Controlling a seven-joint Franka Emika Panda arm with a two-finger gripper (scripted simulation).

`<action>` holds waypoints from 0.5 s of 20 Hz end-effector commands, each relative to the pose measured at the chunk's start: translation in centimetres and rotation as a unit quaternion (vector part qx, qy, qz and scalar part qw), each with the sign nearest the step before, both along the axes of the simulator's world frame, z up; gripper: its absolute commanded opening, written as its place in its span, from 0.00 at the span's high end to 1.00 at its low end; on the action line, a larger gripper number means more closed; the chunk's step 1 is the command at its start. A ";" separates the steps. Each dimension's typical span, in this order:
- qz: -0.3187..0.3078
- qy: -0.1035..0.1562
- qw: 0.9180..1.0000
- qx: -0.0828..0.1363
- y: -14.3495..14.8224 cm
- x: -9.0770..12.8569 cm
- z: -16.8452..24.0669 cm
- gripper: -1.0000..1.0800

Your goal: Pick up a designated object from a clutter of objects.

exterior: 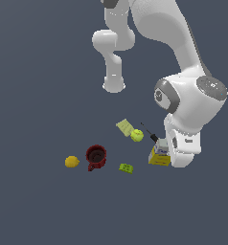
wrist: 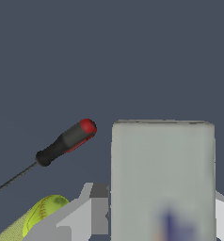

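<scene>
On the exterior view's left lies a small yellow lemon (exterior: 72,161) on the dark grey floor (exterior: 34,95), and just beside it, toward the right, stands a dark red mug (exterior: 96,156) with its opening up. Further right, a small green block (exterior: 126,168) lies near the front, and behind it a pale yellow-green flat packet (exterior: 124,127) lies next to a lime-green ball (exterior: 137,135). A thin black screwdriver with a red-tipped handle (wrist: 62,145) lies just to the right of the ball. At the right end stands the rectangular yellow carton with a white-grey top (exterior: 159,156); the white robot arm's gripper (wrist: 158,212) is lowered over it. In the wrist view one grey finger (wrist: 99,209) is close against the carton's side, the other is almost hidden behind it, so the fingers stand narrow around the carton, but whether they press it I cannot tell.
</scene>
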State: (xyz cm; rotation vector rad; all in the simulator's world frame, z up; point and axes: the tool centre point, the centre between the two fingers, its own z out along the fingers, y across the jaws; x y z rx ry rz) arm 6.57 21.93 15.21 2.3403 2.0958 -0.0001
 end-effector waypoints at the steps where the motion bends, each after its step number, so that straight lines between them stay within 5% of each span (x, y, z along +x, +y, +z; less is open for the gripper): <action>1: 0.000 0.000 1.000 0.000 0.0 0.0 0.0 1.00; 10: 0.000 0.000 1.000 0.000 -0.2 0.2 1.2 1.00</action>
